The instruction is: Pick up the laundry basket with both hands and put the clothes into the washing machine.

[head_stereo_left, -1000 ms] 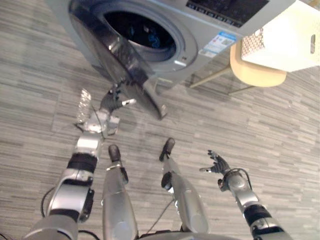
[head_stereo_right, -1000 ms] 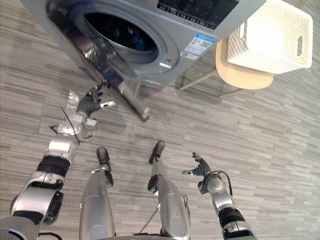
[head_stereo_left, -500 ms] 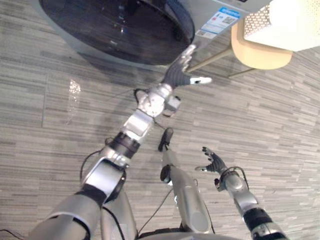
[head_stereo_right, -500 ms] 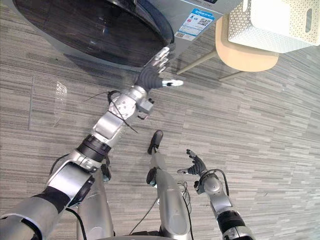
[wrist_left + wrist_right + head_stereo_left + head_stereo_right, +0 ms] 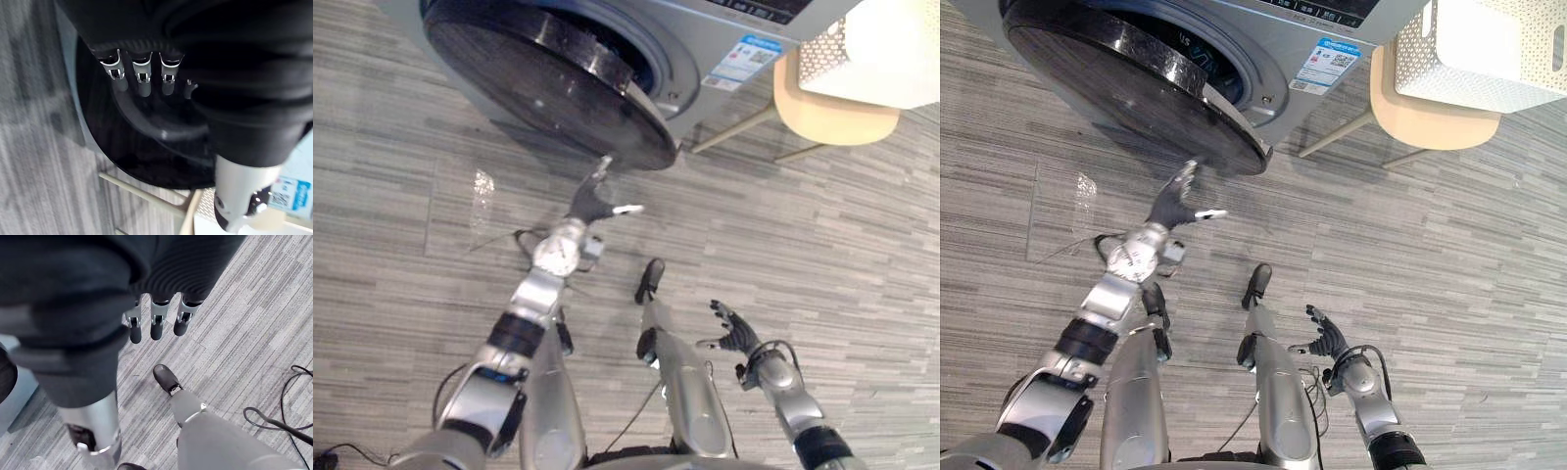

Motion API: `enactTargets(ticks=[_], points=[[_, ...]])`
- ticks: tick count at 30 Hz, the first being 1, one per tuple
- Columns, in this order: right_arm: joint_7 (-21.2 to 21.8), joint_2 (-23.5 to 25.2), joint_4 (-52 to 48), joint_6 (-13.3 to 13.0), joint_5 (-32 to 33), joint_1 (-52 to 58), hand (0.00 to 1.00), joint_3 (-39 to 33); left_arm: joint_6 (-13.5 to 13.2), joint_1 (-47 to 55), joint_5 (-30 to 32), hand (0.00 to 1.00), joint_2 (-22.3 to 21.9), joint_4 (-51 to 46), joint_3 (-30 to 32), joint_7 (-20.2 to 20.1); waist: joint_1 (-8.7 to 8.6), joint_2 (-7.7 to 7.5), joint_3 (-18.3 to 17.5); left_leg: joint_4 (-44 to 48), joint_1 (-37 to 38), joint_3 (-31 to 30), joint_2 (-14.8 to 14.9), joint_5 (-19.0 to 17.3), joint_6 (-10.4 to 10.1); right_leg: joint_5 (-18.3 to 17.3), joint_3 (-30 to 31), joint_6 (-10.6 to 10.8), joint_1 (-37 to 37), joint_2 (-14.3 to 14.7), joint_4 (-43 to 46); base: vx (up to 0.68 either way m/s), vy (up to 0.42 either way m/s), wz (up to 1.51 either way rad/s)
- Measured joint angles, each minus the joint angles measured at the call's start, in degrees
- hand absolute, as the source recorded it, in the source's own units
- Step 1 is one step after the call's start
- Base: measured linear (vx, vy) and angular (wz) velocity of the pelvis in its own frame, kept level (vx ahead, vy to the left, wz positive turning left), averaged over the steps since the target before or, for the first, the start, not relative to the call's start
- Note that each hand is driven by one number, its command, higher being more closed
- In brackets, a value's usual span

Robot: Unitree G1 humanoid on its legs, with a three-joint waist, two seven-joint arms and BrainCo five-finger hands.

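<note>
1. We see the left hand (image 5: 590, 203) at the centre of the frame, fingers (image 5: 142, 78) straight and spread, holding nothing. Its fingertips reach up to the lower rim of the dark door (image 5: 529, 78); we cannot tell if they touch.
2. The door stands ajar on the washer (image 5: 705, 39), upper left.
3. The right hand (image 5: 734, 331), lower right, hangs over the floor (image 5: 822, 225), fingers loosely spread, empty.
4. The basket (image 5: 1489, 49) sits on a stool (image 5: 1435, 122), upper right, well apart from both hands.

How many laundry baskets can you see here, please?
1: the white laundry basket sits on the pale wooden stool, right of the washing machine; others may lie outside the views.
</note>
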Motion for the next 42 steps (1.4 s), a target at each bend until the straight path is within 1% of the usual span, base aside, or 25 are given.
enactTargets(ticks=[2,3,5,7,11,12,14,16,17,19,20,21,22,24,27,29,31,33,34,36,37,38,39,40,42], points=[[0.04,-0.06,0.09,-0.04,0.01,0.26,0.00,-0.70,-0.07,7.93,-0.46,0.00,3.04,-7.75,1.68,-0.62,0.62,0.71,-0.33,-0.01,0.06,-0.58,-0.04,0.00,0.00,-0.06,-0.36,-0.07,0.46,0.02,-0.03,0.01,0.020,0.11],[0.08,-0.28,0.08,-0.12,0.02,0.85,0.00,-1.00,-0.75,12.60,-0.86,0.00,4.35,-12.46,2.08,-1.84,1.52,1.22,-0.71,-0.07,0.00,-0.84,-0.15,0.00,0.00,-0.24,-0.52,-0.23,0.55,-0.03,-0.04,0.00,0.015,0.13],[0.31,-0.67,0.41,-0.19,0.02,1.17,0.00,-0.94,-2.12,18.83,-1.75,0.00,6.40,-17.33,2.48,-3.91,1.98,1.98,-1.06,-0.16,-0.07,-1.55,-0.35,0.00,0.00,-0.47,-1.13,-0.24,0.92,-0.15,-0.05,-0.01,0.020,0.17],[0.48,-0.88,1.28,-0.31,0.05,1.34,0.00,-0.91,-2.81,26.76,-3.22,0.00,8.63,-21.17,2.57,-7.49,2.54,2.76,-1.46,-0.28,-0.11,-2.34,-0.73,-0.02,0.03,-0.75,-1.92,-0.08,1.41,-0.47,-0.05,-0.03,0.037,0.19],[1.92,-1.99,2.26,-0.41,0.06,1.55,0.00,-0.76,-3.09,31.87,-5.34,0.00,11.60,-20.42,0.14,-12.66,2.73,2.90,-1.62,-0.58,-1.00,-2.83,-1.33,-0.05,0.05,-1.13,-2.62,0.39,1.20,-0.96,-0.06,-0.04,0.046,0.14],[2.06,-2.16,2.26,-0.30,0.04,1.55,0.00,-0.61,-3.80,30.38,-5.11,0.00,11.53,-17.17,-1.01,-13.57,2.75,2.79,-1.69,-0.59,-1.37,-2.82,-1.44,0.01,0.09,-1.11,-2.72,0.39,0.91,-1.05,-0.06,-0.03,0.043,0.07],[2.58,-2.30,1.99,-0.33,-0.01,0.99,0.00,-0.36,-3.69,22.37,-0.58,0.00,9.49,-5.85,-3.38,-13.47,2.58,2.58,-1.81,-0.55,-2.27,-2.78,-1.59,0.28,0.34,-0.74,-2.71,0.14,0.02,-1.17,-0.05,-0.04,0.038,0.01],[2.52,-2.04,0.57,-0.20,-0.02,-0.05,0.00,-0.27,-2.16,9.14,7.01,0.00,6.02,7.48,-5.26,-11.79,2.04,1.31,-1.97,-0.62,-3.39,-2.22,-1.61,0.98,0.76,0.21,-2.03,-0.15,-1.75,-1.22,-0.06,-0.04,0.024,-0.17],[1.64,-1.32,-1.95,-0.05,-0.04,-1.79,0.00,0.05,-1.17,-0.95,12.57,0.00,5.24,16.08,-6.34,-8.72,0.31,-1.00,-1.92,-0.82,-4.13,-1.47,-1.42,1.31,0.75,0.92,-1.14,-0.50,-3.28,-1.20,-0.06,-0.05,0.009,-0.28],[0.71,-1.05,-4.34,-0.15,-0.03,-3.04,0.00,0.81,-0.59,-8.64,15.79,0.00,5.44,21.78,-6.83,-6.56,-1.10,-3.07,-1.87,-0.64,-5.03,-1.02,-0.78,1.42,0.70,1.42,-0.34,-0.37,-4.55,-1.00,-0.10,-0.05,-0.007,-0.27],[-0.71,-0.43,-7.09,-0.35,-0.02,-3.50,0.00,0.81,0.20,-17.49,18.59,0.00,5.45,27.57,-7.68,-4.26,-3.35,-5.21,-1.81,-0.21,-6.35,-0.54,-0.28,1.41,0.66,1.80,0.08,-0.14,-5.90,-0.69,-0.12,-0.07,-0.017,-0.23],[-1.51,-0.25,-8.86,-0.51,-0.01,-3.29,0.00,0.73,0.29,-22.64,19.50,0.00,5.62,30.39,-9.00,-3.13,-4.50,-6.04,-2.01,0.42,-7.58,-0.20,0.32,1.38,0.63,2.11,0.37,0.28,-7.00,-0.48,-0.12,-0.08,-0.014,-0.21],[-1.82,-0.27,-9.82,-0.49,-0.01,-3.18,0.00,0.64,0.37,-25.91,20.10,0.00,5.77,31.89,-9.73,-2.54,-5.16,-6.29,-2.02,0.87,-8.65,-0.26,0.82,1.37,0.62,2.49,0.67,0.80,-7.72,-0.35,-0.13,-0.07,0.008,-0.31],[-3.23,0.05,-14.20,-0.68,0.14,-2.30,0.00,0.18,1.54,-35.91,21.67,0.00,6.17,36.01,-11.45,0.25,-5.53,-6.39,-1.96,2.27,-12.41,0.09,3.87,1.04,0.58,6.38,2.00,5.84,-11.69,1.83,-0.18,-0.06,0.009,-0.54],[-4.39,1.53,-17.24,-2.10,1.12,0.62,0.00,-1.29,1.74,-40.88,21.73,0.00,7.30,35.97,-13.10,1.85,-5.39,-6.41,-1.95,2.27,-14.35,-0.08,5.60,1.36,0.03,7.25,2.83,5.32,-13.77,3.39,-0.20,-0.03,-0.032,-0.27],[-5.68,2.13,-18.76,-3.02,1.86,2.72,0.00,-1.60,1.74,-43.58,18.59,0.00,7.56,33.43,-13.06,4.45,-5.14,-6.41,-1.95,2.16,-15.56,-0.11,6.43,1.59,-0.33,7.26,2.90,5.32,-15.10,4.14,-0.20,-0.01,-0.053,-0.16],[-6.63,3.12,-19.95,-3.85,2.78,5.46,0.00,-1.39,1.51,-46.55,10.79,0.00,7.48,27.31,-13.05,8.25,-5.13,-6.41,-1.95,2.14,-17.39,-0.08,7.18,1.93,-0.85,7.26,2.99,5.32,-17.13,4.82,-0.20,-0.01,-0.047,-0.16],[-6.62,3.20,-20.38,-4.16,3.32,7.31,0.00,-0.62,0.75,-47.52,8.06,0.00,6.60,25.02,-13.41,10.08,-5.09,-6.38,-1.92,2.16,-17.92,-0.04,7.63,2.20,-1.21,7.27,3.05,5.31,-17.82,5.27,-0.20,-0.02,-0.046,-0.13],[-6.63,3.20,-20.43,-5.00,3.70,8.44,0.00,-0.38,0.66,-47.02,8.17,0.00,5.06,25.03,-13.34,12.78,-5.24,-6.36,-1.91,2.11,-17.99,0.04,8.04,2.29,-1.35,7.28,3.18,5.30,-18.00,5.59,-0.21,-0.03,-0.048,-0.11],[-6.84,3.20,-20.37,-5.46,4.54,9.21,0.00,-0.28,0.65,-47.45,8.19,0.00,4.53,24.89,-13.12,14.81,-5.26,-6.35,-1.90,1.58,-18.11,0.05,8.48,2.34,-1.38,7.37,3.73,5.19,-18.32,5.95,-0.23,-0.03,-0.039,-0.11],[-7.30,3.23,-20.27,-6.05,5.08,9.40,0.00,0.45,0.65,-47.42,8.20,0.00,4.26,23.97,-13.13,16.70,-5.05,-6.15,-1.75,0.94,-18.13,0.36,9.57,2.63,-1.42,6.63,3.64,5.60,-18.58,6.61,-0.20,-0.03,-0.033,-0.09],[-7.35,3.23,-20.27,-6.24,5.13,9.45,0.00,0.78,0.65,-47.41,8.20,0.00,4.37,23.64,-13.14,17.10,-5.03,-6.11,-1.72,0.66,-18.14,0.56,9.85,2.87,-1.42,5.88,3.24,5.46,-18.62,6.73,-0.10,-0.03,-0.094,0.10],[-7.31,3.24,-20.28,-6.99,5.33,10.02,0.00,1.95,0.63,-47.28,8.23,0.00,4.84,22.17,-13.17,18.76,-5.12,-6.08,-1.69,0.10,-18.12,1.97,10.67,4.20,-2.52,0.10,0.00,0.48,-18.59,5.80,2.29,0.00,-0.121,0.21],[-7.28,3.35,-20.14,-7.44,5.70,10.02,0.00,2.78,0.55,-46.87,8.25,0.00,5.07,19.39,-13.16,20.41,-4.43,-6.08,-1.59,0.24,-18.43,2.97,12.09,5.04,-3.82,-0.31,0.39,-1.24,-18.67,7.00,1.48,0.01,-0.155,0.09],[-7.26,2.96,-20.31,-7.95,5.74,9.82,0.00,3.54,0.28,-46.45,8.47,0.00,6.54,18.21,-13.02,23.20,-3.26,-5.93,-1.41,-0.75,-18.02,3.78,12.99,6.14,-5.24,0.55,1.14,-1.94,-18.76,8.18,-0.04,0.03,-0.103,-0.21]])
